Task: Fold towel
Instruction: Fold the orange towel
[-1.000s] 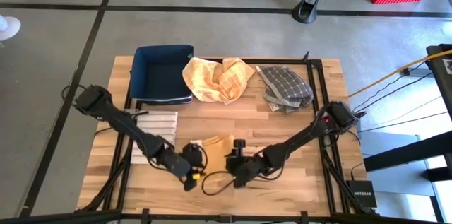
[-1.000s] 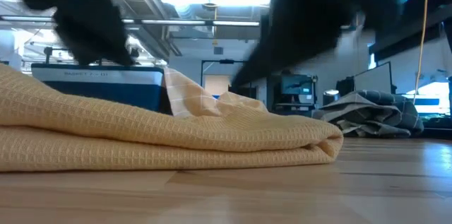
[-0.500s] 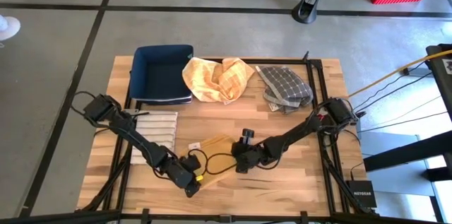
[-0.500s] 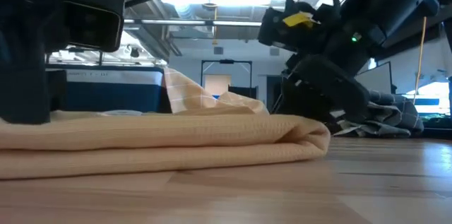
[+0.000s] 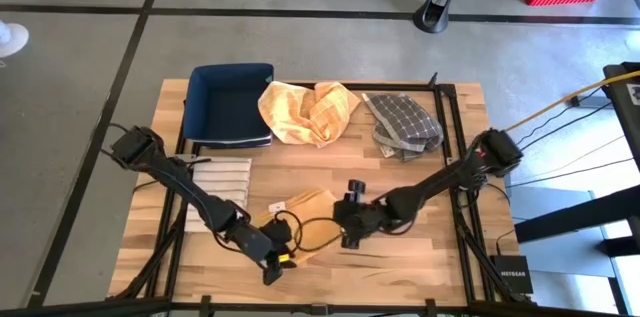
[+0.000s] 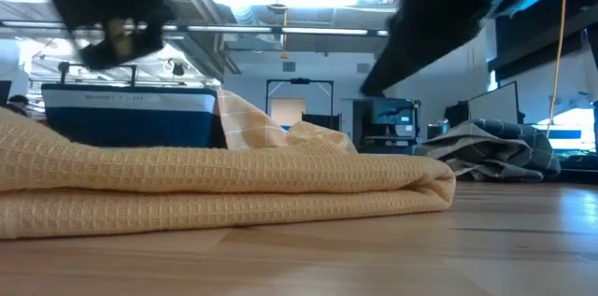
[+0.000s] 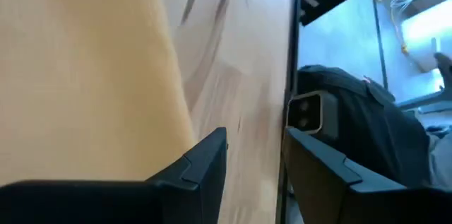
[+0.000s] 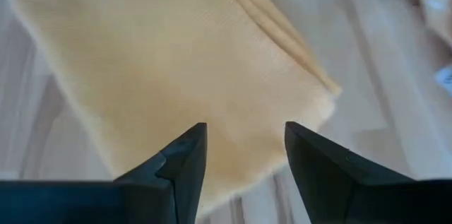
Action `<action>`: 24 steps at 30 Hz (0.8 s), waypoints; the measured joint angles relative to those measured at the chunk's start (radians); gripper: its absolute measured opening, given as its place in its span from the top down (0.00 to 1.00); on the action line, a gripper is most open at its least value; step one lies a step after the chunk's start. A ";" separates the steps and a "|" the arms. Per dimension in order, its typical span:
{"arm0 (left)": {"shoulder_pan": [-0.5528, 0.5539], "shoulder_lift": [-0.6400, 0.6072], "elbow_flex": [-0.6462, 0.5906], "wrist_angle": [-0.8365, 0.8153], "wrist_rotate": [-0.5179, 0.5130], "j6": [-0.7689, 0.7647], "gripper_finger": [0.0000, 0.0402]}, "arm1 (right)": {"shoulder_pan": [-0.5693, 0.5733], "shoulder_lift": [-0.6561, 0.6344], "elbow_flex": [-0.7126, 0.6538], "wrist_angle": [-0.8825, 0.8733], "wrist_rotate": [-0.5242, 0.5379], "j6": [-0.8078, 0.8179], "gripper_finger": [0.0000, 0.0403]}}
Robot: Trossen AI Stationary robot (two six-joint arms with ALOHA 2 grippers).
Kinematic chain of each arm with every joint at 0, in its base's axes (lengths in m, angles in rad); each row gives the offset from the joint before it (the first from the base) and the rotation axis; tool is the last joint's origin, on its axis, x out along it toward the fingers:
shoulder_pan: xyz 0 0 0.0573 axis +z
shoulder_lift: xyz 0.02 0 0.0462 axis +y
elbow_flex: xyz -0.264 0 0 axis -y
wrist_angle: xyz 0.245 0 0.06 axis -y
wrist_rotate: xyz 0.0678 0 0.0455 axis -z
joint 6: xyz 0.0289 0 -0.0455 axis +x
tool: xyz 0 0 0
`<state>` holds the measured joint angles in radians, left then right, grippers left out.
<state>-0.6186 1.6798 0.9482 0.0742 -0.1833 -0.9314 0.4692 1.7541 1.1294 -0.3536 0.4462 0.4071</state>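
Note:
A folded yellow towel [image 5: 303, 207] lies flat on the wooden table [image 5: 420, 247] near its front edge; the low view shows it as a flat stack of layers [image 6: 224, 189]. My left gripper [image 5: 278, 257] hovers open just off the towel's near left corner, with the towel [image 7: 85, 75] beside its fingers. My right gripper [image 5: 338, 225] hovers open over the towel's right end [image 8: 176, 61], fingers on either side of nothing. In the low view both grippers show as dark blurs above the towel, the left [image 6: 107, 25] and the right [image 6: 439, 16].
A blue basket [image 5: 230, 102] stands at the back left. Beside it lie a crumpled orange checked cloth [image 5: 310, 109] and a grey checked cloth [image 5: 405, 122]. A folded striped towel [image 5: 222, 182] lies left of the yellow one. Bare wood stretches to the right front.
Half a second ago both grippers hovered above the towel's two ends. Both have since risen slightly, the left drawing toward the table's near edge and the right toward the right edge. The towel stays folded in place, puffing up slightly.

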 joint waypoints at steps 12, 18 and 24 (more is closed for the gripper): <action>0.121 0.012 0.006 -0.379 -0.254 0.079 0.67 | 0.054 -0.039 -0.245 0.087 -0.015 0.256 0.52; 0.106 0.054 0.005 -0.484 -0.206 -0.106 0.67 | 0.018 -0.039 -0.358 0.231 -0.137 0.422 0.52; 0.042 0.098 0.006 -0.388 -0.160 -0.250 0.67 | 0.007 -0.025 -0.363 0.285 -0.103 0.479 0.52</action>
<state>-0.5770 1.7782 0.9539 -0.3135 -0.3432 -1.1816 0.4767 1.7290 0.7662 -0.0682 0.3436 0.8858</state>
